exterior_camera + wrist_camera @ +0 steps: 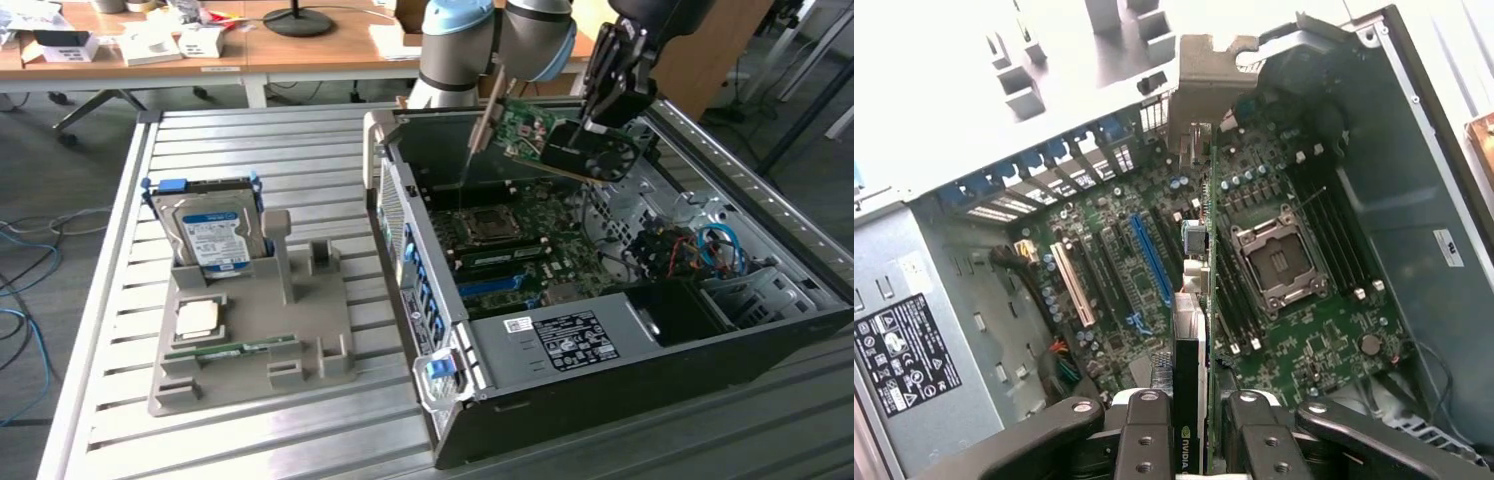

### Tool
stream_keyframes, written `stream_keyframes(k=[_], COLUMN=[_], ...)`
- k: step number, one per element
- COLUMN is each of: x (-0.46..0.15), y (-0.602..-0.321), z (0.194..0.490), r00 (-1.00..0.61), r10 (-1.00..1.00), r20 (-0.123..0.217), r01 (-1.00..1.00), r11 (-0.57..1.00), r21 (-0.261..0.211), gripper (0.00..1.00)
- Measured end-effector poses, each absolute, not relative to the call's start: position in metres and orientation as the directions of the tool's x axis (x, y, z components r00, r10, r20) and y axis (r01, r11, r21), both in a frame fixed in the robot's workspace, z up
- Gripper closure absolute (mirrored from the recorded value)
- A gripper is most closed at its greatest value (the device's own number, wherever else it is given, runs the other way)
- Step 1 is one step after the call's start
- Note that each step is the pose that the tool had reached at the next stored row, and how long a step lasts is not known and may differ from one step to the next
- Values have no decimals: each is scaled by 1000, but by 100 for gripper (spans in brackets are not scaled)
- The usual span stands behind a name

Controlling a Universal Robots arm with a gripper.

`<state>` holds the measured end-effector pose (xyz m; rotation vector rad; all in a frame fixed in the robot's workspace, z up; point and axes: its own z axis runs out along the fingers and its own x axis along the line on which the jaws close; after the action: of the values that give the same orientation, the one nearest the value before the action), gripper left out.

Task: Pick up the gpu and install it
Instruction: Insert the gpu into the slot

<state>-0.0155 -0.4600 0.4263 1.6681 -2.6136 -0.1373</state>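
Slatted metal worktop (267, 150), with an open computer case (601, 405) lying on its side towards the exterior view's right and its motherboard (534, 250) exposed upward. A grey holder (314, 345) sits beside it, carrying a hard drive (203, 228) stood on edge.

Finding 1: the claw (603, 128) is clenched on the gpu (545, 135). From the wrist view I see the card edge-on, pinched between the two black fingers (1144, 435), one on each face.

Finding 2: the gpu hangs in the air over the far end of the case, clear of the board and touching nothing but the claw. In the exterior view it is tilted, not level. Its silver bracket (490, 108) points to the exterior view's left, towards the slotted rear wall of the case.

Finding 3, the relation that matters: the card's long axis runs roughly in line with the blue slot (1152, 262) but, as I judge it, not over it. In the wrist view the card edge lies between that slot and the processor socket (1274, 262), so the slot sits off to the side away from the socket. A small angle also remains between card edge and slot.

Assessment: pick-up done, card not yet seated.
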Motion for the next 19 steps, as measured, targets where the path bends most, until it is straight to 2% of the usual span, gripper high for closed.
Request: stream_keyframes(k=[7,19], x=[-16,-16], y=[-460,-460], z=[426,424], r00=[-379,-212], r10=[-925,-977], r20=[-20,-21], r01=[-923,-974], r11=[376,210], r21=[84,82], gripper=[74,74])
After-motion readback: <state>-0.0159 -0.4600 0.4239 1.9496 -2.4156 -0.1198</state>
